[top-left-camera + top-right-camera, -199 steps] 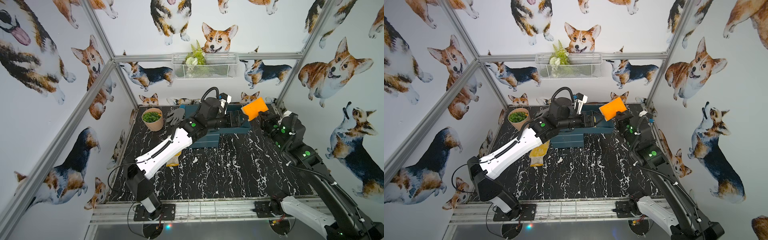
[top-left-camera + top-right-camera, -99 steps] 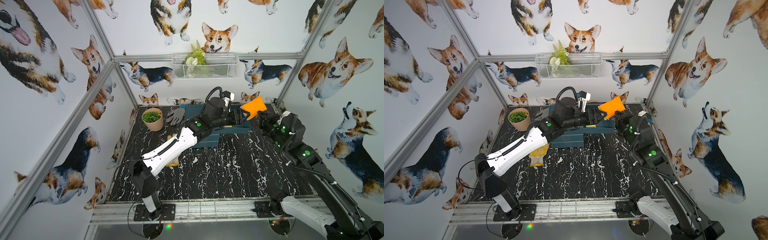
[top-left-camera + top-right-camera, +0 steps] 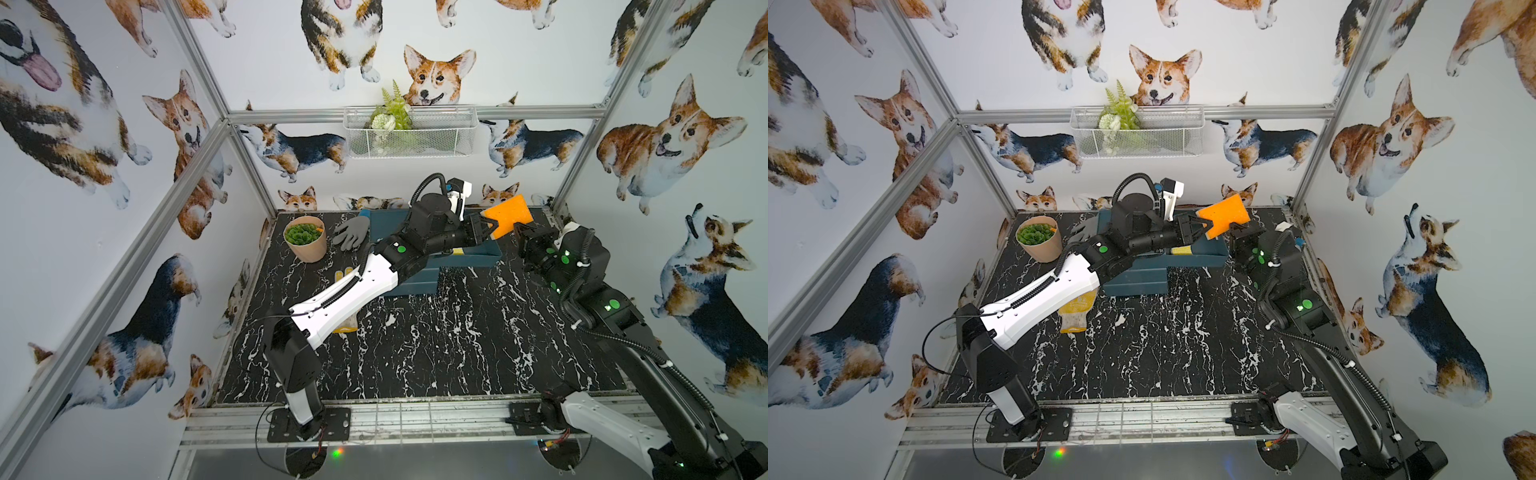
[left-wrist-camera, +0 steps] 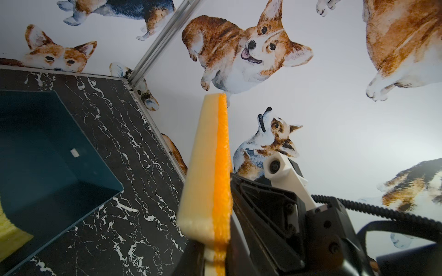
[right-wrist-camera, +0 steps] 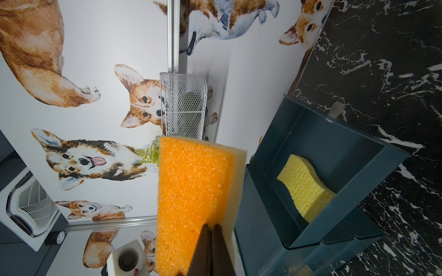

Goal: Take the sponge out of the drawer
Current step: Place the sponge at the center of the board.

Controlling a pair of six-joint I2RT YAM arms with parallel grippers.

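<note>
Reading both top views from the left edge: plant pot [image 3: 305, 243] at the far-left corner of the table [image 3: 436, 345], grey glove [image 3: 352, 232] just beside it. Yellow glove [image 3: 1074, 313] lies flat, partly under the left arm. Wire basket [image 3: 409, 133] hangs on the back wall, upper centre.

Centre of frame: blue cabinet [image 3: 411, 286], its drawer [image 3: 478, 259] pulled open. Yellow sponge [image 3: 1181, 250] lies inside the drawer.

Right of centre: left gripper [image 3: 489, 226] is closed down on the orange sponge [image 3: 509, 214], pinching its left corner. Left wrist view agrees: sponge seen edge-on, cream foam on one side and orange layer on the other, squeezed between the fingers [image 4: 190, 262].

Orange sponge is in the air, out of the drawer, just above the drawer's right end in frame. It is tilted, orange face up.

Further right: right gripper [image 3: 520, 232] meets the sponge's lower right edge. In the right wrist view its fingers [image 5: 203, 241] are drawn together to a thin slit. The tips sit on the seam between orange face and cream side, which reads as a tight pinch on that edge. The same view shows the yellow sponge resting against one drawer wall.
</note>
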